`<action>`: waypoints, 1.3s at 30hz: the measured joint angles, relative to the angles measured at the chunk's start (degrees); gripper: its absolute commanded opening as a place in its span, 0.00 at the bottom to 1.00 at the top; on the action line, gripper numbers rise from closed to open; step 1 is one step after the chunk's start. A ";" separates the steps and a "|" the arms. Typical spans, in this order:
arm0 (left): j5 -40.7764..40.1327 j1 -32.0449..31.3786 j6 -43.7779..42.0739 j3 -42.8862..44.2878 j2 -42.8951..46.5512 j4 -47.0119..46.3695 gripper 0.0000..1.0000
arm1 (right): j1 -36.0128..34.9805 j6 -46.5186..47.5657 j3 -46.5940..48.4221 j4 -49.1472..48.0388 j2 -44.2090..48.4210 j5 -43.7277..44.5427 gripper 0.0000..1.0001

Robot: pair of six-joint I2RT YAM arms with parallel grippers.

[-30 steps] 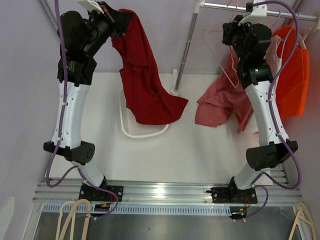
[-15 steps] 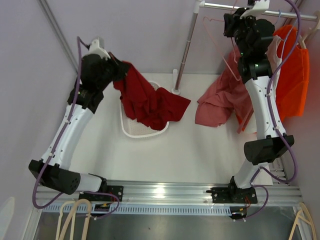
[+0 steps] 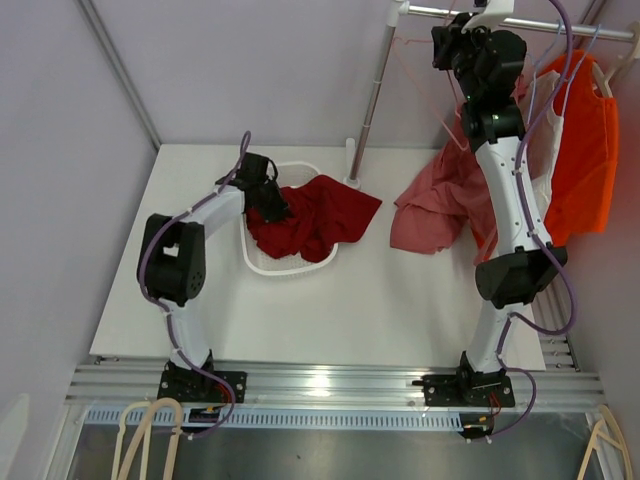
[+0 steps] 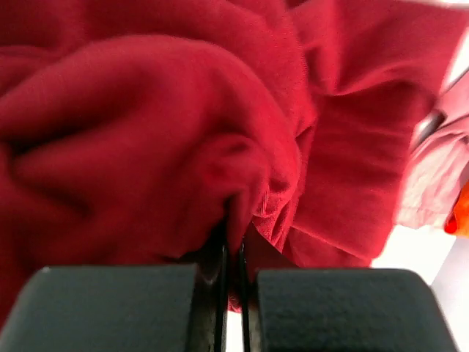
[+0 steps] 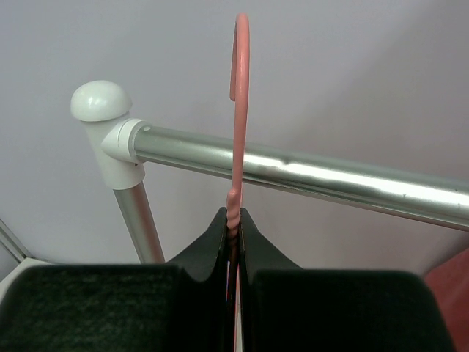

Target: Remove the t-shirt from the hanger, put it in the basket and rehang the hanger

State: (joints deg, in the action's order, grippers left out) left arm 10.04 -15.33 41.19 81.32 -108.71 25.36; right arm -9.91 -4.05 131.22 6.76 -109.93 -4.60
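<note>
T-shirt [image 3: 322, 214] pinched in left claw [image 3: 277, 207], over basket [image 3: 290, 270]

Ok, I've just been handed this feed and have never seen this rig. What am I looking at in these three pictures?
Two white robot arms are bolted at the near edge of a table. The wide picture comes from a fixed camera above and behind them. The other two come from a camera on each wrist, looking past that arm's own black fingers. The left gripper is low over a white basket, shut on a dark red t-shirt that lies heaped in and across it. The right gripper is raised to the metal rail, shut on the neck of a pink hanger. A pink shirt hangs below, and an orange garment hangs further right.
</note>
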 measured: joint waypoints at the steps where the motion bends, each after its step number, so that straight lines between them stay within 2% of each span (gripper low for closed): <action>1: 1.33 -0.02 0.11 -0.02 -1.38 -0.24 0.01 | -0.15 0.00 0.52 0.26 -0.39 0.02 0.00; 2: 2.49 -0.02 0.22 0.00 -2.56 -0.61 0.05 | -0.28 0.02 0.90 0.35 -0.74 0.04 0.00; 3: 3.58 0.00 0.26 0.00 -3.56 -0.85 0.27 | -0.44 0.02 1.38 0.46 -1.07 0.04 0.00; 5: 5.73 -0.02 -0.07 0.00 -4.57 -1.16 0.60 | -0.76 0.02 2.54 0.83 -1.73 0.13 0.00; 6: 6.49 -0.02 -0.31 0.00 -4.59 -1.38 0.98 | -0.83 0.02 2.86 0.98 -1.90 0.22 0.00; 10: 7.50 -0.20 -0.13 0.00 -3.28 -2.95 0.99 | -1.14 0.02 2.97 1.64 -2.05 0.50 0.00; 13: 5.03 -0.83 -0.59 0.00 -0.17 -2.03 0.99 | -1.25 0.02 2.93 2.01 -2.10 0.70 0.00; 14: 3.61 -1.20 -0.85 0.00 1.49 -1.62 0.99 | -1.25 0.00 2.75 1.95 -2.10 0.70 0.00; 15: 1.75 -1.70 -1.25 0.00 3.43 -1.01 1.00 | -1.27 0.00 2.58 1.92 -2.10 0.70 0.08; 17: -2.25 -3.43 -2.43 0.09 8.44 -0.02 1.00 | -1.33 -0.02 1.62 1.53 -2.03 0.70 0.14; 22: -9.46 -8.52 -5.05 3.39 20.72 1.09 0.99 | -1.51 0.07 -0.87 2.14 -1.99 1.11 0.12; 25: -11.26 -9.51 -5.77 6.32 25.07 1.29 1.00 | -1.55 0.09 -0.96 2.36 -1.99 1.18 0.17; 32: -17.66 -12.48 -8.90 7.87 27.21 2.93 0.99 | -1.07 0.20 -4.76 2.69 0.57 2.21 0.23; 34: -19.06 -14.21 -10.01 8.00 27.23 3.74 0.99 | -0.61 -0.04 -7.23 2.86 2.62 2.23 0.30; 37: -20.39 -16.00 -11.32 8.76 27.28 4.61 1.00 | 0.59 -0.44 -11.69 3.54 7.17 2.19 0.33; 38: -20.70 -16.46 -11.67 9.16 27.30 4.83 0.99 | 1.18 -0.59 -13.75 3.96 9.42 2.14 0.38; 39: -20.98 -16.72 -11.87 9.44 27.41 4.83 0.99 | 1.55 -0.87 -14.88 4.20 10.86 2.12 0.40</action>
State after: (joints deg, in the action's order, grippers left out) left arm -10.94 -32.05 29.32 90.76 -81.30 30.20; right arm -8.36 -4.93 116.33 10.96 -99.07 -2.48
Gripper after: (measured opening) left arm 0.994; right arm 0.348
